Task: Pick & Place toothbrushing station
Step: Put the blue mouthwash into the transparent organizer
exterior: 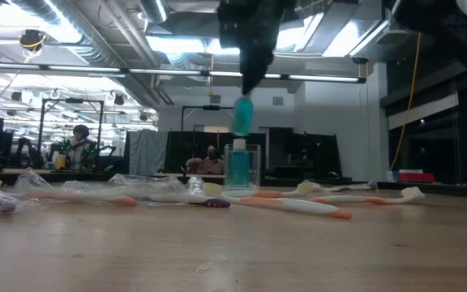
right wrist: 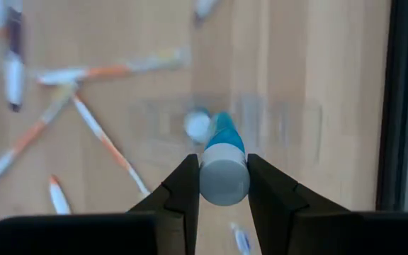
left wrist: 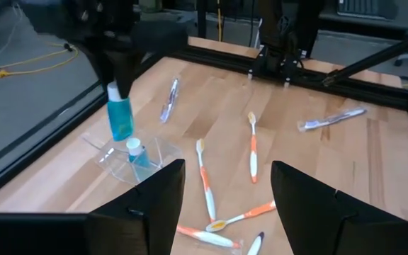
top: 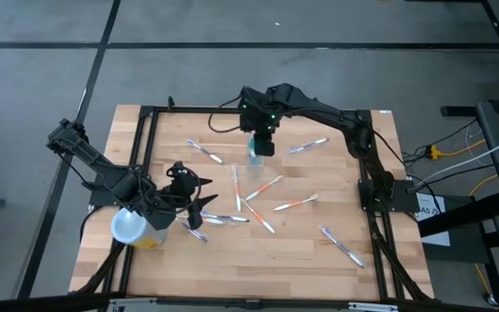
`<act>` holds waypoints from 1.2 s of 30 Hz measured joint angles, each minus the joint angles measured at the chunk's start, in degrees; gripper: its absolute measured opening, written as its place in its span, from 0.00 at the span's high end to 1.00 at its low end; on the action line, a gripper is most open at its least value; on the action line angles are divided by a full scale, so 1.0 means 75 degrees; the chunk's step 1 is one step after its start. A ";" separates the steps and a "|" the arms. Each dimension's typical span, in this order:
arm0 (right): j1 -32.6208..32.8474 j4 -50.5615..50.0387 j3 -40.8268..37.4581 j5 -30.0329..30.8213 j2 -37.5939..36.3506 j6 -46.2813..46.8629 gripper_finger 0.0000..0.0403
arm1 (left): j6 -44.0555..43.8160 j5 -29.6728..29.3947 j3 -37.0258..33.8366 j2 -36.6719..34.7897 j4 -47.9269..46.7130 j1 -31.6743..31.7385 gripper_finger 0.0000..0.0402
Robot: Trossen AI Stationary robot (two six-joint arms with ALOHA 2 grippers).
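Observation:
The clear holder (left wrist: 158,152) stands on the wooden table at the far middle (top: 254,161). It also shows in the low view (exterior: 254,166). A small blue bottle with a white cap (left wrist: 136,150) stands inside it. My right gripper (right wrist: 224,188) is shut on a second blue bottle (left wrist: 120,119), just above the holder (exterior: 242,116). My left gripper (left wrist: 225,191) is open and empty at the table's left (top: 193,198), its fingers pointing toward the holder. My right gripper pinches the bottle's white cap end (right wrist: 224,177) between its two fingers, from above, pointing down. The blue body (exterior: 242,116) hangs upright below the fingers, lifted clear above the holder's open top.
Several orange-and-white and dark toothbrushes (top: 267,187) lie scattered over the table's middle and near right. A yellow tub with a pale round lid (top: 130,225) stands by my left arm. A black frame rail (top: 145,156) borders the table.

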 joint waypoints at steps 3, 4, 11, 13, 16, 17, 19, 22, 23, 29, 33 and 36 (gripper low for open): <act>-0.0156 -0.0315 -0.0010 0.0300 0.0125 0.0036 0.77 | -0.0006 0.0003 0.0000 0.0000 -0.0008 0.0000 0.49; -0.0176 -0.0171 -0.0005 0.0317 0.0129 0.0037 0.77 | -0.0006 0.0008 0.0000 0.0000 -0.0008 -0.0002 0.49; -0.0219 -0.0092 0.0002 0.0374 0.0136 0.0115 0.77 | 0.0003 0.0149 0.0000 0.0000 -0.0024 -0.0015 0.49; -0.0217 -0.0099 0.0002 0.0399 0.0150 0.0109 0.77 | 0.0012 0.0151 0.0000 0.0000 -0.0038 -0.0044 0.49; -0.0205 -0.0041 0.0004 0.0397 0.0150 0.0089 0.77 | 0.0070 0.0152 0.0000 0.0000 -0.0038 -0.0061 0.49; -0.0205 -0.0030 0.0004 0.0395 0.0150 0.0089 0.77 | 0.0080 0.0151 0.0000 0.0000 -0.0041 -0.0061 0.49; -0.0211 -0.0032 0.0004 0.0397 0.0150 0.0091 0.77 | 0.0085 0.0174 0.0000 0.0000 -0.0051 -0.0061 0.49; -0.0214 -0.0032 0.0004 0.0398 0.0150 0.0091 0.77 | 0.0085 0.0222 0.0000 0.0002 -0.0052 -0.0061 0.49; -0.0211 -0.0020 0.0004 0.0397 0.0150 0.0091 0.77 | 0.0082 0.0228 0.0000 0.0000 -0.0052 -0.0061 0.49; -0.0211 0.0052 0.0010 0.0321 0.0309 0.0112 0.77 | 0.0079 0.0241 0.0001 0.0003 -0.0047 -0.0061 0.50; -0.0211 -0.0003 0.0010 0.0280 0.0478 0.0101 0.77 | 0.0036 0.0277 0.0003 0.0003 -0.0046 -0.0061 0.49; -0.0211 -0.0035 0.0010 0.0254 0.0514 0.0084 0.77 | 0.0024 0.0285 0.0003 0.0003 -0.0047 -0.0061 0.50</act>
